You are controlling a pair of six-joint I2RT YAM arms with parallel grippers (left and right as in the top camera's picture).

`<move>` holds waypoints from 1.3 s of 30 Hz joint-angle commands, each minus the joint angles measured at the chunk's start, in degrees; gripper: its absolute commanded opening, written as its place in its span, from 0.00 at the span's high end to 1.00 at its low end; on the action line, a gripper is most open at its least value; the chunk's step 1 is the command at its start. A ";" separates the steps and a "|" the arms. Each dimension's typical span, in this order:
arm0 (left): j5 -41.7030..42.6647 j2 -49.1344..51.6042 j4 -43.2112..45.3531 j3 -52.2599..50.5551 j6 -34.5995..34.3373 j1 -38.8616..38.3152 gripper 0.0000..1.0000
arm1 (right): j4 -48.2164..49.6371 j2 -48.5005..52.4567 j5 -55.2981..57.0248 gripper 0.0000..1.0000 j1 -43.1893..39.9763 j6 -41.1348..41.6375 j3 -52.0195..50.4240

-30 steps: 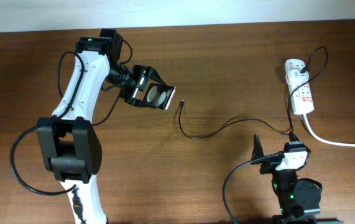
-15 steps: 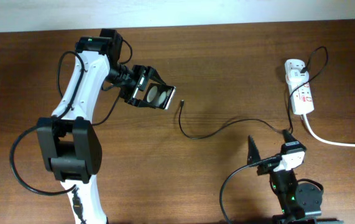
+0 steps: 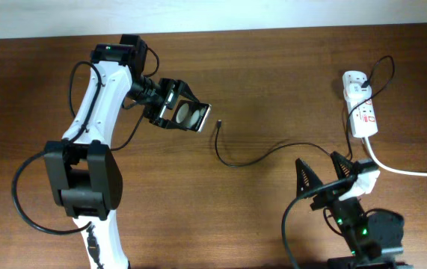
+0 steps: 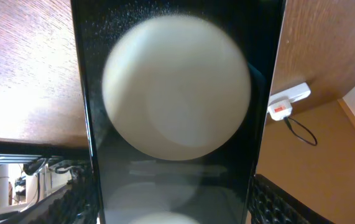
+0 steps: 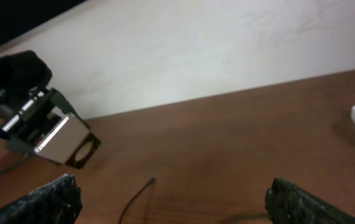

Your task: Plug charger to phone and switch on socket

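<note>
The left gripper [image 3: 186, 113] has its jaws closed on the two long edges of the phone [image 3: 193, 116], gripping it just left of the middle of the table [image 3: 273, 67]. The face with the two white round patches is turned up to the overhead camera. From the left wrist the phone [image 4: 177, 112] fills the space between the dark fingers [image 4: 71, 202], one pale patch large and blurred.

The phone's free short end points at the charger [image 3: 217, 125]. Its small tip lies on the wood just beside that end, not touching it. From the tip the thin black cable curls toward the near edge, runs right across the table, then goes up to the socket [image 3: 361, 112] at the far right. A thick white cord [image 3: 411, 172] leaves the socket toward the right edge.

The right gripper [image 3: 323, 173] is raised at the near edge with its jaws spread wide and nothing between them. The cable passes just beyond its fingertips. Its wrist view looks between the fingers [image 5: 53, 199] at bare wood, the cable tip [image 5: 151, 181] and the held phone [image 5: 56, 140] beyond.
</note>
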 commanded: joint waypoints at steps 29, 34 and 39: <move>-13.75 -2.23 -0.20 1.44 -3.13 -0.87 1.00 | -33.11 64.48 -23.89 0.01 1.46 -6.62 49.20; -16.61 -2.23 0.04 1.42 -4.96 -3.13 1.00 | -28.65 67.63 -22.32 0.05 6.67 -0.61 49.20; -18.16 -2.23 0.50 1.42 -6.75 -4.85 1.00 | -23.43 69.00 -14.10 0.07 13.03 11.30 49.20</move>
